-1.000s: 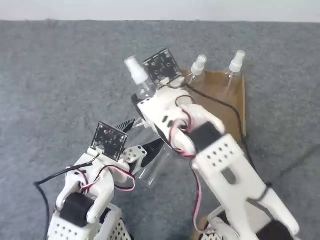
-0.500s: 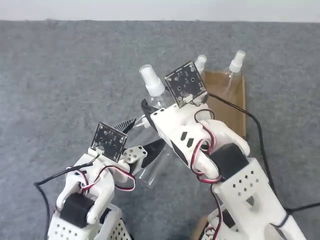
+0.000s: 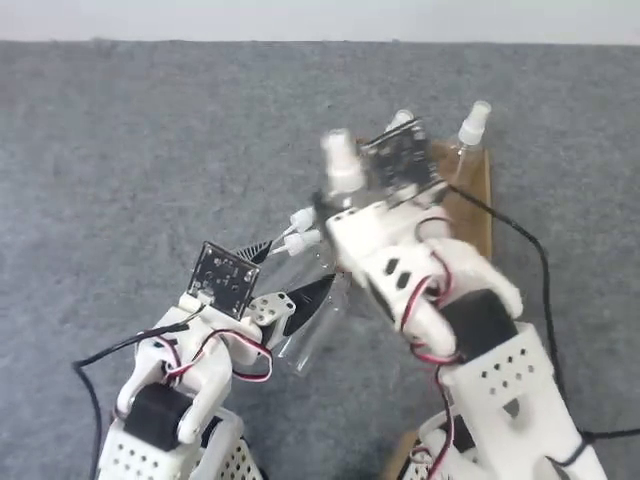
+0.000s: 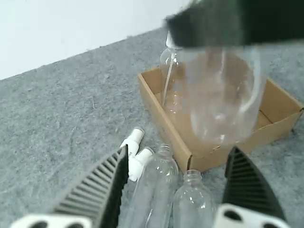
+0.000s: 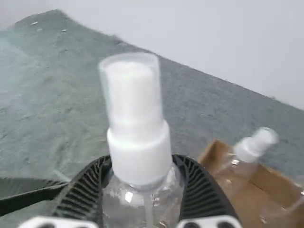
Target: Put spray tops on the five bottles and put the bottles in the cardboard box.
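Clear plastic shows between the fingers of the right end effector (image 5: 140, 190), which are closed on the body of an upright bottle (image 5: 137, 142). The bottle has a white spray top with a see-through cap over it and a thin tube running down inside.

In the high view this bottle hangs off the worktop (image 3: 130, 150), close to the left wall of the cardboard box (image 3: 470, 215). I cannot tell whether it is over the wall or just outside it. Two capped bottles (image 3: 475, 120) stand at the far end of the box, and bare cardboard floor lies nearer.

The left end effector (image 4: 173, 190) is spread wide and grips nothing. It hangs low above two topless bottles (image 4: 154, 185) lying side by side against the box's near wall, with two loose spray tops (image 4: 133, 140) just beyond their necks. Grey felt runs broadly to the left.
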Controlling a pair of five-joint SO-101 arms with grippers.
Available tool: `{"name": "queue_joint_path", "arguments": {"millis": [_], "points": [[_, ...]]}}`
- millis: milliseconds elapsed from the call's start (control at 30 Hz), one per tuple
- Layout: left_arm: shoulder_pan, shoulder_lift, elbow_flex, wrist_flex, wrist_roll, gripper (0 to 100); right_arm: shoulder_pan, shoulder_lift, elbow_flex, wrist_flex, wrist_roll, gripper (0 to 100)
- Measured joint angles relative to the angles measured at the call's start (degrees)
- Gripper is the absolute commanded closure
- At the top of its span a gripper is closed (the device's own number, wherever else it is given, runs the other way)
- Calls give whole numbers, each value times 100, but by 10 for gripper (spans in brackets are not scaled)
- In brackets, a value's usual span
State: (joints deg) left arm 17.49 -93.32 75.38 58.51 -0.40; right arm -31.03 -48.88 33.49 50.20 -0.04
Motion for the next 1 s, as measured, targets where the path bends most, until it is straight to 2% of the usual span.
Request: {"name": "queue_joint_path", "arguments": {"millis": [133,300,400,533,700,1000], "points": [[0,-9,0,0,0,695,738,0,563,-607,0,992],[0,-9,0,0,0,719,1108,0,1565,-1688,0,992],[-149,-9,0,-9,0,775,1213,0,2101,-2356,0,992],[-677,-9,0,-316,-44,848,1301,0,2673,-3200,0,992],[-1187,-9,0,-484,-35,986,1327,316,2787,-3868,0,992],[-1653,0,0,-501,-35,988,1319,2154,2787,-5284,0,992]]}}
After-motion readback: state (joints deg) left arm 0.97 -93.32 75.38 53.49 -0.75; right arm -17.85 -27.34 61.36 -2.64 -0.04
